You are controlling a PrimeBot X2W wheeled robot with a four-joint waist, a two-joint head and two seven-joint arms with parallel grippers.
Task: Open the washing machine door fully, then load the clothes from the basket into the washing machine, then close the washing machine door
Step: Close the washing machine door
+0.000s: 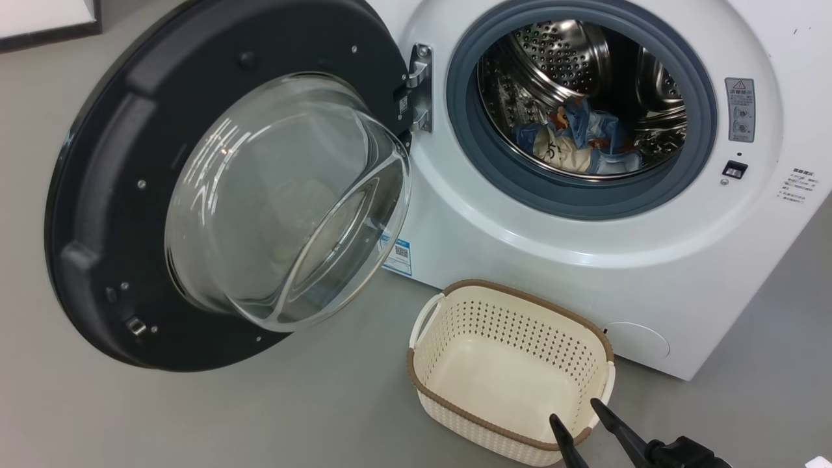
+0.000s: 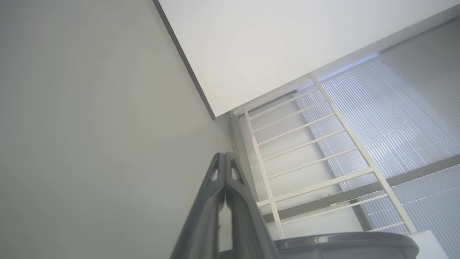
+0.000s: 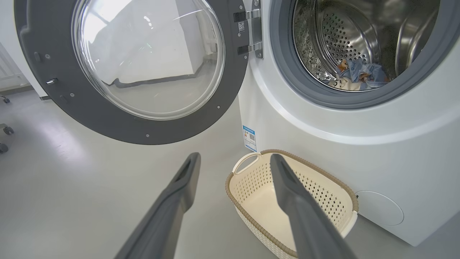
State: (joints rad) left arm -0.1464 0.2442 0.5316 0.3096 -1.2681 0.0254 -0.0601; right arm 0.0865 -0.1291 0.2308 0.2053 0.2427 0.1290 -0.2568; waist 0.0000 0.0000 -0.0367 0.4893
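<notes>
The washing machine [image 1: 585, 260] [image 3: 359, 144] stands with its round black door [image 1: 97, 195] [image 3: 118, 122] swung wide open to the left. The clothes [image 1: 578, 140] [image 3: 359, 73], blue printed fabric with white cloth, lie inside the steel drum. On the floor in front sits the cream basket [image 1: 513, 312] [image 3: 251, 169], with nothing in it. My right gripper [image 1: 575, 413] [image 3: 233, 158] hangs open in the air, high above and short of the basket, holding nothing. My left gripper [image 2: 225, 156] is shut with its fingers pressed together, pointing at a bare wall corner away from the machine.
Grey floor spreads to the left of the basket and under the open door. In the left wrist view a white wall panel [image 2: 269, 46], a pale metal rack [image 2: 305, 144] and a grey rounded rim [image 2: 345, 242] stand close by. Small castor wheels [image 3: 5, 129] show at the far left.
</notes>
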